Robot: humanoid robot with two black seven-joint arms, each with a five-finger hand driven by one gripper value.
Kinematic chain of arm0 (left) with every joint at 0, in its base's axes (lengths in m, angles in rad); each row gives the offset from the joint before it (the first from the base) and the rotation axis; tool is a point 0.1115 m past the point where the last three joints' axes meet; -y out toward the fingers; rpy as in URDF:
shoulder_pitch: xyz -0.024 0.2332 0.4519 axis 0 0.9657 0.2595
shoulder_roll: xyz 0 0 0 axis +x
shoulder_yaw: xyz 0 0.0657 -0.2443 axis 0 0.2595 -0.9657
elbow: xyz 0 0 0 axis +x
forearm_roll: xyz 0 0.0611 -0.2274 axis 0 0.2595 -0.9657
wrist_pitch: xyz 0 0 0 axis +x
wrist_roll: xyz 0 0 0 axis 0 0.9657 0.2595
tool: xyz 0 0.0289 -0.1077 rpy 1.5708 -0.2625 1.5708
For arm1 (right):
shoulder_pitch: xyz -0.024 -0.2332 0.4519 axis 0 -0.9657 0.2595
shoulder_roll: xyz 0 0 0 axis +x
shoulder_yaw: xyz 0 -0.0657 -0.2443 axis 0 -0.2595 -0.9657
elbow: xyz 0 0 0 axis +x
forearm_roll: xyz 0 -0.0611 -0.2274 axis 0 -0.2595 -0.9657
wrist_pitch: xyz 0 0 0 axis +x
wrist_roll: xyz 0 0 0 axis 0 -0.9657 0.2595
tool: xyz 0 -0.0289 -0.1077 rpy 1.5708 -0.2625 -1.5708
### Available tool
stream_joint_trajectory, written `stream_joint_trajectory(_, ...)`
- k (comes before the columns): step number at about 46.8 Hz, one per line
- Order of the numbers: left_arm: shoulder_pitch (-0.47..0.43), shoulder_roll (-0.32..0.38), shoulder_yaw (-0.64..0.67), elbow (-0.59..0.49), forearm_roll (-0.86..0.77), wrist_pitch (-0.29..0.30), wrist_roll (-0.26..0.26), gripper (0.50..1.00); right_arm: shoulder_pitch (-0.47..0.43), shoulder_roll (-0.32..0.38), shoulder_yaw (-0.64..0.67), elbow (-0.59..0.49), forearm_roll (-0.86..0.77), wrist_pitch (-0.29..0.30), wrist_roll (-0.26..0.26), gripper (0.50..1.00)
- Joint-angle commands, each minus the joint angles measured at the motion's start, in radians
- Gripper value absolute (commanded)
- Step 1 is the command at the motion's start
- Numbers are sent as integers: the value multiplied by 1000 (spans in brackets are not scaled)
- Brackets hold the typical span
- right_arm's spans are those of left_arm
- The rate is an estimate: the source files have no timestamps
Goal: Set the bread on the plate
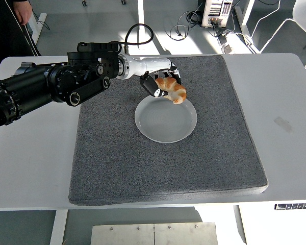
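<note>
My left hand (160, 81) reaches in from the left over the grey mat. Its fingers are curled around a golden-brown piece of bread (172, 90), shaped like a croissant. The bread hangs just over the far rim of a round white plate (166, 120), which lies on the middle of the mat. Whether the bread touches the rim I cannot tell. The plate holds nothing. My right arm is out of view.
The dark grey mat (143, 163) covers most of the white table (285, 122). A person's hand and dark sleeve (21, 10) show at the top left, beyond the table. Cables and chair legs lie on the floor behind.
</note>
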Motion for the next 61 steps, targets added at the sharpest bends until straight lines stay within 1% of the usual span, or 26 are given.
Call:
stream_joint_trajectory(1,14,0,6,0,0,0,-3,500,0,0,-1,0,0,0,0,1000)
stream_joint_trajectory(8,37,0,11,0,2,0,-10,500,0,0,-1,0,0,0,0,1000)
stream_joint_trajectory(15,46,0,44,0,2,2,-22,500,0,0,-1,0,0,0,0,1000)
stream_joint_trajectory(29,63,0,47,0,2,0,-23,500,0,0,1,0,0,0,0,1000)
stream_joint_trajectory(33,63,0,46,0,-7,2,-16,500,0,0,1,0,0,0,0,1000)
stream_joint_trajectory(34,63,0,46,0,-10,2,-14,541,0,0,1,0,0,0,0,1000)
stream_joint_trajectory(35,63,0,46,0,-12,2,-14,597,0,0,1,0,0,0,0,1000)
stream_joint_trajectory(36,63,0,46,0,-12,2,-14,629,0,0,1,0,0,0,0,1000)
stream_joint_trajectory(42,63,0,46,0,-13,2,-13,746,0,0,1,0,0,0,0,1000)
stream_joint_trajectory(47,63,0,46,-1,-14,0,-11,810,0,0,-1,0,0,0,0,1000)
stream_joint_trajectory(54,60,0,44,-4,-14,-9,3,857,0,0,1,0,0,0,0,1000)
stream_joint_trajectory(58,52,0,34,-6,-17,-27,9,896,0,0,1,0,0,0,0,1000)
stream_joint_trajectory(61,46,0,21,-6,-24,-37,23,924,0,0,-1,0,0,0,0,1000)
